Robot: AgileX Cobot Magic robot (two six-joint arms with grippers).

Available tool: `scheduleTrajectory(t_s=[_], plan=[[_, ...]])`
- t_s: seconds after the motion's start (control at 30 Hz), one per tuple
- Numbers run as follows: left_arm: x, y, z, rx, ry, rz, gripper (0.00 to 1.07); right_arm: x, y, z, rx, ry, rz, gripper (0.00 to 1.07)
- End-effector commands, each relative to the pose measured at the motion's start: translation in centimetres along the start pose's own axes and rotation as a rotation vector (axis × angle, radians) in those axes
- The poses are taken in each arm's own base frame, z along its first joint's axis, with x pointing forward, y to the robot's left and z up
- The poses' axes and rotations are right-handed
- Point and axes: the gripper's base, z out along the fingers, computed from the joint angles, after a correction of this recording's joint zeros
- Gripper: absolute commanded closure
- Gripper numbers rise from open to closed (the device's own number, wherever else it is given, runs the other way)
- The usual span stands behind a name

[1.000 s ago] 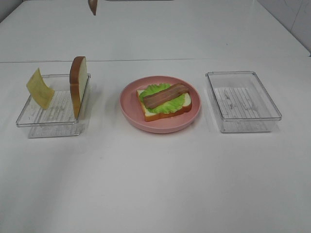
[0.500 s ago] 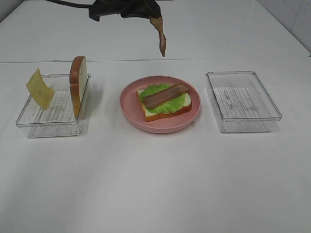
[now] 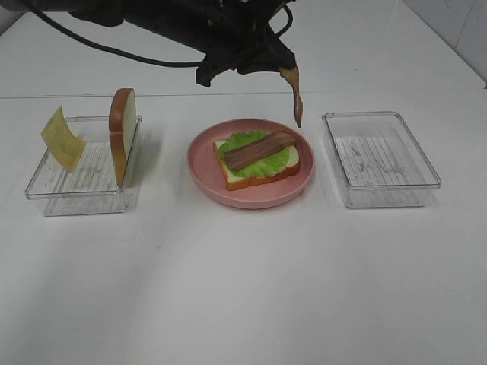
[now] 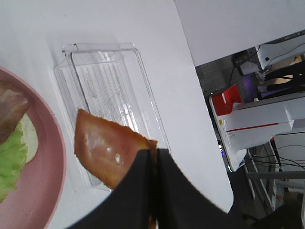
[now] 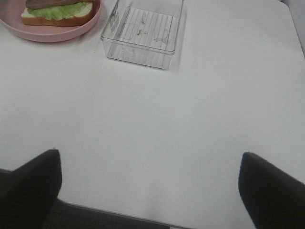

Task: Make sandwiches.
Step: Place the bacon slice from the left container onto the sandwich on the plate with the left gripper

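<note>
The open sandwich (image 3: pixel 259 158) lies on the pink plate (image 3: pixel 251 196): a bread slice, green lettuce and one bacon strip. My left gripper (image 3: pixel 280 67) reaches in from the back and is shut on a second bacon strip (image 3: pixel 296 100), which hangs above the plate's far right edge. The left wrist view shows the shut fingers (image 4: pixel 143 191) pinching that strip (image 4: pixel 107 152). A second bread slice (image 3: pixel 122 135) stands upright and a yellow cheese square (image 3: pixel 62 138) leans in the left tray (image 3: pixel 76 190). My right gripper (image 5: pixel 150 164) is open and empty over the table's front right.
An empty clear tray (image 3: pixel 380 158) stands right of the plate; it also shows in the left wrist view (image 4: pixel 109 90) and the right wrist view (image 5: pixel 143 31). The white table (image 3: pixel 243 289) extends in front of the plate and trays. The left arm and its cable span the back left.
My left gripper has moved right and down with the bacon strip, from the back of the table to just above the plate's far right edge. Nothing else has moved.
</note>
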Motion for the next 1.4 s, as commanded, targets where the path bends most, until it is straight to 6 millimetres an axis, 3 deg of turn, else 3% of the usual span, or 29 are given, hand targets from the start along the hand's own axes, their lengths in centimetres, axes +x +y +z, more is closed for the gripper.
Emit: scheduleTrajectory(t_s=[0.03, 0.13, 0.2, 0.3, 0.57, 1.4], plan=[[0.4, 0.6, 1.5, 0.028, 0.072, -0.023, 1.07, 0.3, 0.0, -0.3, 0.006, -0.039, 0.0, 0.1], [0.5, 0.9, 1.8, 0.025, 0.079, -0.037, 1.07, 0.3, 0.0, -0.3, 0.006, -0.039, 0.0, 0.1], [0.9, 2.5, 2.9, -0.038, 0.098, -0.061, 1.07, 0.3, 0.0, -0.3, 0.006, -0.039, 0.0, 0.1], [1.0, 2.9, 3.0, -0.057, 0.103, -0.059, 1.07, 0.3, 0.0, -0.3, 0.006, -0.039, 0.0, 0.1], [1.6, 5.9, 3.2, -0.309, 0.158, 0.009, 1.07, 0.3, 0.0, -0.3, 0.006, -0.039, 0.0, 0.1], [0.3, 6.7, 3.0, -0.395, 0.041, 0.187, 1.05, 0.3, 0.0, -0.3, 0.006, -0.039, 0.0, 0.1]])
